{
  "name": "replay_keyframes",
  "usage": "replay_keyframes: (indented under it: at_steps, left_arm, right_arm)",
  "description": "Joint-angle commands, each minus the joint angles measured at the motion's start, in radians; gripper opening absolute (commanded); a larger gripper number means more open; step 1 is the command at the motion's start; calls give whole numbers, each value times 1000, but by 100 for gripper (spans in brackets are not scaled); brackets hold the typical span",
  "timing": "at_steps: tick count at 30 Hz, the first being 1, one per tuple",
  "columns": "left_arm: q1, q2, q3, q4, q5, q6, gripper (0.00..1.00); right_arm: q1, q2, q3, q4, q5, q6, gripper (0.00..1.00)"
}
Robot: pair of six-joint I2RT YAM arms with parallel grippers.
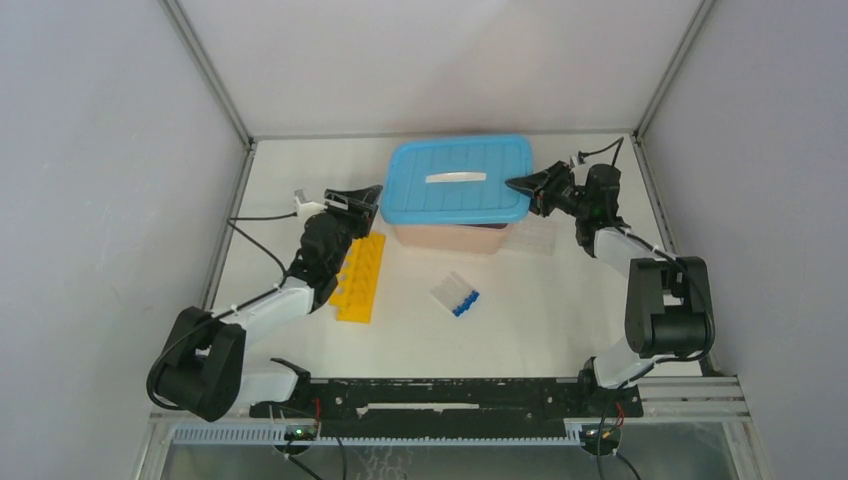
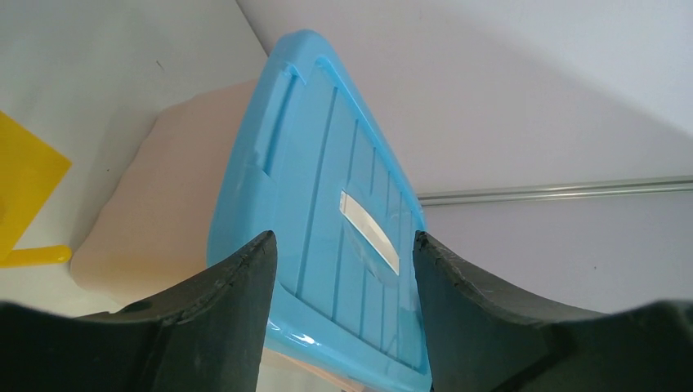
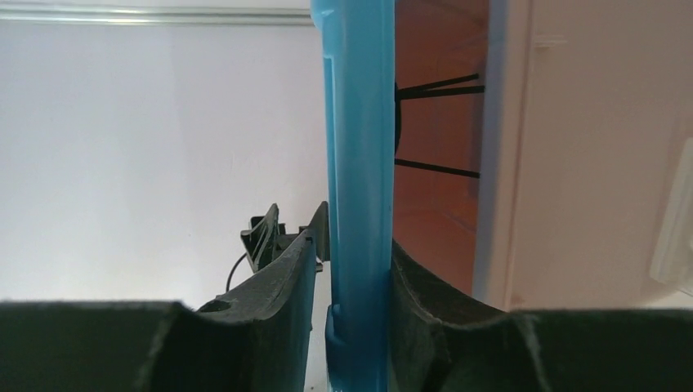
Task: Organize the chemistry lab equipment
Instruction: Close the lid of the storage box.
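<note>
Nearest the overhead camera, the left arm (image 1: 262,310) rises from its base at the bottom left with its elbow bent. It reaches up and right to the left edge of the lid (image 1: 460,178). The left pincer (image 1: 368,197) has its tips at that edge, but its width cannot be judged from above. The right arm (image 1: 640,255) bends up from the bottom right and leans left, with the right pincer (image 1: 522,184) at the lid's right edge. The blue lid sits on a pale box (image 1: 445,236) at the far middle of the tabletop (image 1: 540,320). The rack (image 1: 362,277) lies just beside the left forearm, below and left of the box. The tubes (image 1: 456,294) lie clustered in the middle, well apart from both pincers. The tray (image 1: 535,236) lies just beside the box's right side, below the right pincer.

From the left wrist, the left pincer (image 2: 343,245) stands wide and holds nothing. The lid's (image 2: 327,188) near edge lies in the gap between its fingers (image 2: 233,310). Whether either finger touches the lid cannot be told. A corner of the rack (image 2: 24,188) shows at far left.

From the right wrist, the right pincer (image 3: 357,245) is narrow and opening around the lid's rim (image 3: 359,122), with a finger (image 3: 278,286) to each side. The box (image 3: 588,163) stands to the right, and thin black wires (image 3: 437,167) show inside it.
</note>
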Motion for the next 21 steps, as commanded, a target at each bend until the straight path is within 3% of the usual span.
replay_keyframes:
  at_steps: [1, 21]
  left_arm:
    - [10, -2, 50, 40, 10, 31, 66]
    - [18, -3, 48, 40, 12, 28, 65]
  right_arm:
    - [-33, -52, 3, -44, 24, -67, 41]
    - [-19, -92, 100, -386, 100, -319, 49]
